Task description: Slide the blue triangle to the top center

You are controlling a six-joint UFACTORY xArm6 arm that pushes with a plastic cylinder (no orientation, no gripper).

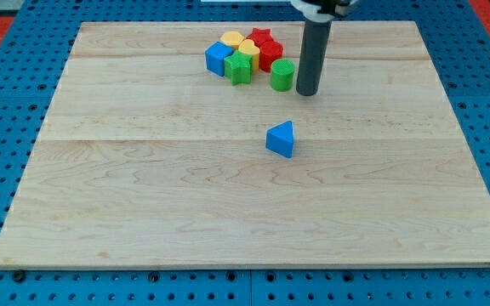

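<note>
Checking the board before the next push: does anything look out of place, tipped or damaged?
Nothing looks damaged or tipped. The blue triangle sits alone near the board's middle, apart from the cluster at the view's top: blue block, green star, green cylinder and red and yellow blocks. My tip stands just right of the cylinder.

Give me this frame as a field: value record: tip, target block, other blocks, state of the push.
tip: my tip rests on the wooden board, just right of the green cylinder
target: blue triangle sits alone near board centre, below and left of the tip, not touched
cluster: blue cube, green star, red blocks, yellow blocks packed at top centre
contact: none visible with the target
progress: triangle not yet at top centre
</note>
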